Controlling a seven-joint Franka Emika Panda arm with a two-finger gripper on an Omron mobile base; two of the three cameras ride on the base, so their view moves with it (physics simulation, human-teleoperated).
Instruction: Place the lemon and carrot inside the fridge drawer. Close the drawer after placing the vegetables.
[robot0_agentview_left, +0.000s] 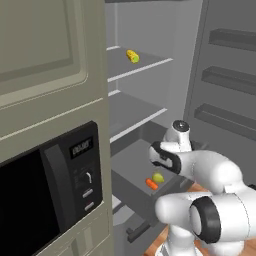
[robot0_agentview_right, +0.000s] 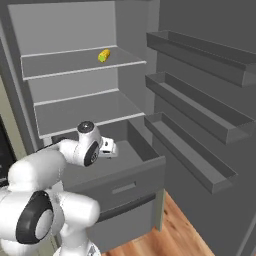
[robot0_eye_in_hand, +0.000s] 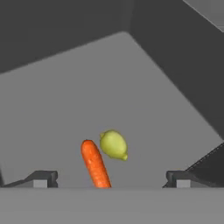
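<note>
Two small things lie on the floor of the fridge drawer in the left base view: the lemon and, at its eight o'clock and just beside it, the carrot. The drawer stands pulled out of the fridge, and the white arm reaches in over it from four o'clock, its wrist covering the drawer's right part. Up on the top shelf, at twelve o'clock, sits a yellow oblong item.

Over to the right base view: the drawer is open, its flat front panel facing us, and the arm bends in from seven o'clock with the hand over the drawer's left half (the hand itself hides the fingertips here). The yellow item rests on the top shelf at twelve o'clock, well apart from everything.

Now the hand view: the gripper looks down into the drawer, fingers spread wide apart at the bottom corners, clamping nothing. Between them the carrot lies pointing to eleven o'clock, and the lemon sits at its two o'clock, touching or all but touching it.
</note>
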